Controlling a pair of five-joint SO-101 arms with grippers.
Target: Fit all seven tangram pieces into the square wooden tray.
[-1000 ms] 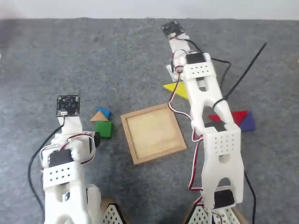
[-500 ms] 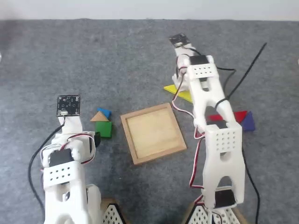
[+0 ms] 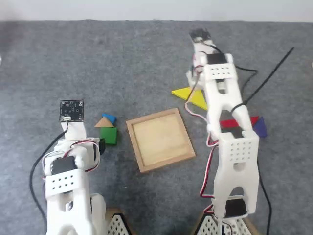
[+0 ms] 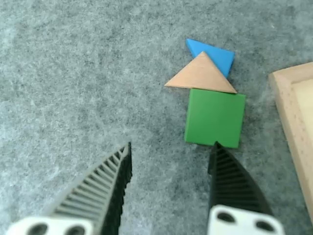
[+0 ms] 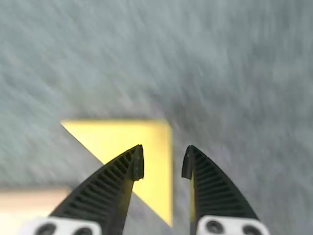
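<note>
So on the grey felt worktop (image 3: 122, 58), starting at the left edge: the left arm sits at the near left corner. Its left gripper (image 4: 171, 149) has the 2 ribbed black fingers spread wide apart with nothing between them but felt. One fingertip lines up with the nearest edge of the green wooden square (image 4: 215, 117).

That square is part of a little cluster of 3 pieces left of the middle. The tan wooden triangle (image 4: 201, 73) has its long side touching the square's far edge, and the blue wooden triangle (image 4: 215, 53) is tucked right against the tan one's tip.

Just to the right of those, about mid-worktop and toward the near edge, is the square wooden tray (image 3: 133, 139), turned a bit out of line with the worktop edges.

Past the tray's far right corner lies the big yellow wooden triangle (image 3: 188, 94), flat on the felt. The right arm stretches out over it. The right gripper (image 5: 164, 164) is directly above that yellow piece, fingers a little apart with a narrow gap, not clamped on anything.

Closer to the right edge, a red wooden piece (image 3: 227, 123) and a purple wooden piece (image 3: 260, 127) lie side by side. The arm partly hides them, so I can't tell their full shapes.
</note>
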